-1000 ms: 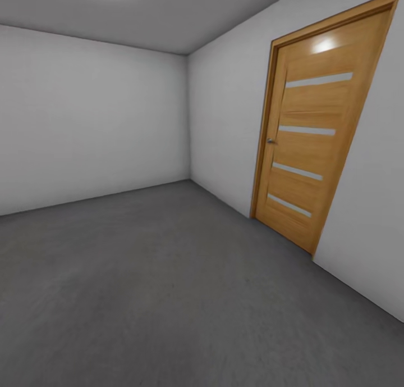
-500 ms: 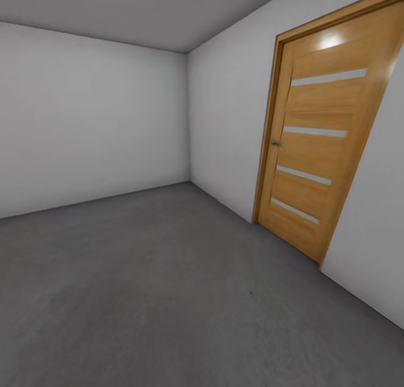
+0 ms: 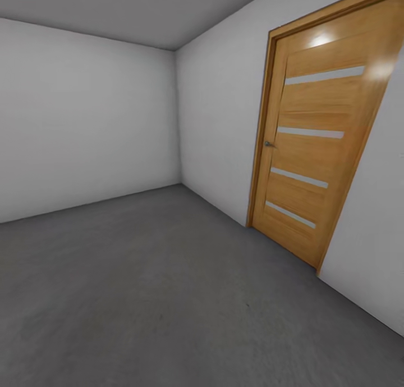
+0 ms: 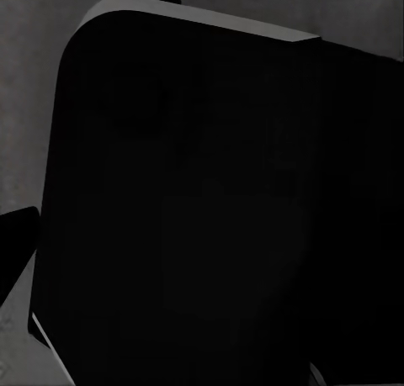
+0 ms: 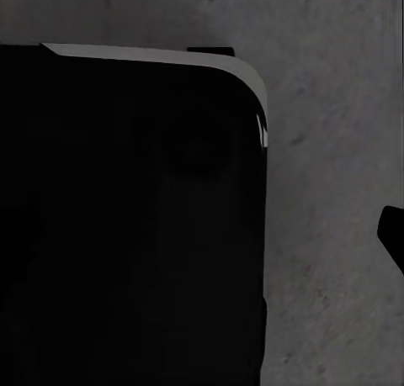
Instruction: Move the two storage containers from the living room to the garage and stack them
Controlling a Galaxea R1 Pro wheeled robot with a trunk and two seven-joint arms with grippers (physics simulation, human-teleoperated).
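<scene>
The head view looks into the garage, a bare room with plain white walls [image 3: 84, 123] and a dark grey, matte, mottled concrete floor [image 3: 157, 286]. On the wall to the right stands a closed honey-coloured wooden door [image 3: 311, 145] with four pale horizontal strips and a small metal handle [image 3: 269, 144] at its far edge. Neither orange-red storage container appears in any of the views here, so where they are at this moment cannot be told from these pictures; the floor ahead, where one should be set down and the other stacked on it, lies bare. Both wrist views look down past a large black rounded body with a pale rim [image 4: 202, 235], probably part of the robot itself, with grey concrete beyond it, which suggests the arms hang tucked close for driving. Whether the fingers of either gripper are spread or pressed together cannot be told. The robot seems to be travelling, not handling anything.
</scene>
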